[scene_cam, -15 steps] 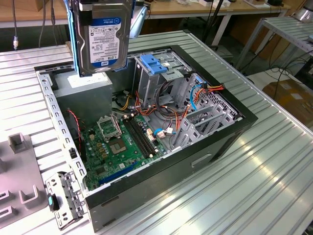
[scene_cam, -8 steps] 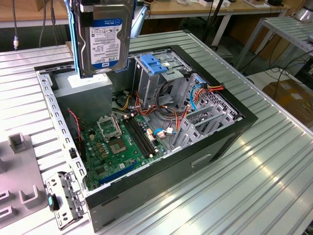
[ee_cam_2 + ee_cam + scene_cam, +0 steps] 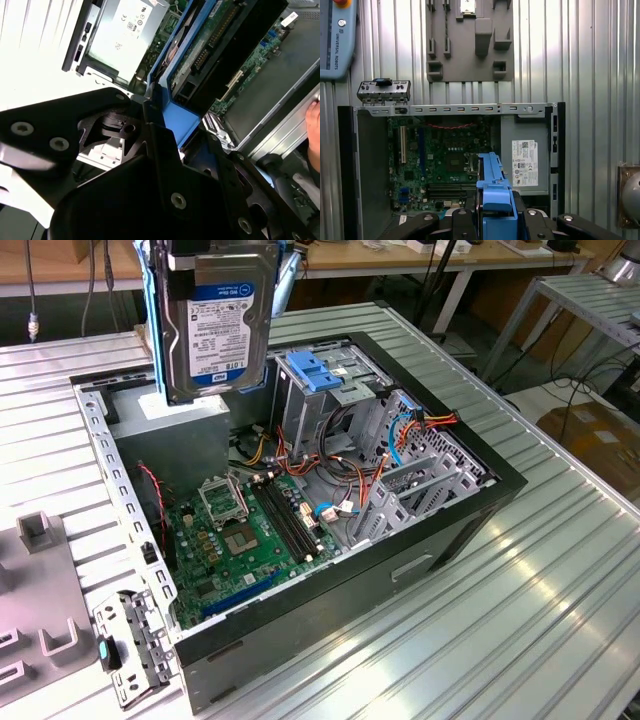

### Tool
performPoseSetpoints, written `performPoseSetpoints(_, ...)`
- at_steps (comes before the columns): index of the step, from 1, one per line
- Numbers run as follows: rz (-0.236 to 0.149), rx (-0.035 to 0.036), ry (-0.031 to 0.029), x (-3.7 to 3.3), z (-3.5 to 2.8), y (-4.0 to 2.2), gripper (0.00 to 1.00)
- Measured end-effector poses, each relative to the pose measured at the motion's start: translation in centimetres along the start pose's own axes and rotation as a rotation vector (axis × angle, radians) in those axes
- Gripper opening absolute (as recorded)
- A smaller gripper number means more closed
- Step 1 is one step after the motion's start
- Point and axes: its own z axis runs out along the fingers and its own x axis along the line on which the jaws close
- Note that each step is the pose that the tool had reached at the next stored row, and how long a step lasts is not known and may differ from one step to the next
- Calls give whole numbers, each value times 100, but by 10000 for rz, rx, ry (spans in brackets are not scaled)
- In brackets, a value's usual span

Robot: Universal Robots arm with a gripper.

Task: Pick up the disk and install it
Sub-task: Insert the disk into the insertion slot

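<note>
One claw [image 3: 495, 222] was clamped shut on the disk [image 3: 215, 325], which hung upright in its fingers. Beneath the claw lay the open computer case [image 3: 420, 550], motherboard [image 3: 250, 540] exposed.

Gripper [image 3: 175, 122]: matte black, angular linkage plates, broad flat arms, rounded corners. Screws [image 3: 178, 200]: silver socket heads, recessed in round counterbores, two paired on one plate. First wrist view: black links [image 3: 425, 225], four silver screw heads in row. Exterior view, 11 o'clock: black block [image 3: 215, 250], pale metal part.
</note>
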Motion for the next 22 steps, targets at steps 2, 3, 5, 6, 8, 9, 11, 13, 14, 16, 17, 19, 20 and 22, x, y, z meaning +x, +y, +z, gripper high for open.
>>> performPoseSetpoints(2,0,1,3,23,0,-1,37)
performPoseSetpoints(3,0,1,4,37,1,-1,37)
performPoseSetpoints(5,0,0,7,58,0,-2,37)
performPoseSetpoints(6,0,0,7,64,0,-2,37)
performPoseSetpoints(8,0,0,9,79,0,-2,37)
performPoseSetpoints(9,-1,0,14,92,0,-3,37)
performPoseSetpoints(11,-1,0,17,105,0,-3,37)
performPoseSetpoints(13,-1,1,20,120,1,-4,37)
performPoseSetpoints(14,-1,1,26,137,1,-4,37)
performPoseSetpoints(16,-1,1,30,157,1,-5,37)
performPoseSetpoints(17,-1,1,32,169,1,-5,37)
performPoseSetpoints(19,-1,2,39,192,1,-6,37)
performPoseSetpoints(20,-2,2,42,201,1,-6,37)
performPoseSetpoints(22,-1,2,50,225,1,-7,37)
